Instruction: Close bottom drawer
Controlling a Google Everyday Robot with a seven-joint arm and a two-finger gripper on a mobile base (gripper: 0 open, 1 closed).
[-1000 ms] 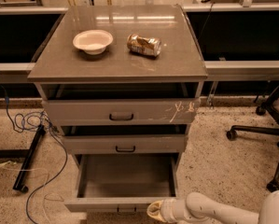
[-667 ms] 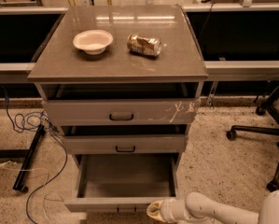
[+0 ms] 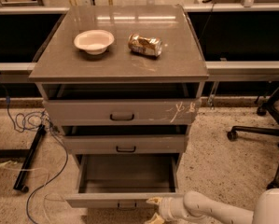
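The bottom drawer [image 3: 125,200] is the lowest of three grey drawers in the cabinet. It is pulled far out, and its deep grey box shows empty. Its plain front has a small dark handle [image 3: 126,204]. My gripper [image 3: 153,210] is at the bottom of the view, right up against the right part of that drawer front, on the end of my white arm [image 3: 209,211], which comes in from the right. Its pale fingertips stand apart and hold nothing.
The middle drawer [image 3: 126,143] and the white-scratched top drawer [image 3: 122,112] stick out slightly. A white bowl [image 3: 94,41] and a crushed can [image 3: 145,45] lie on the cabinet top [image 3: 176,62]. Cables [image 3: 31,125] lie on the floor at the left, and an office chair base [image 3: 255,132] stands at the right.
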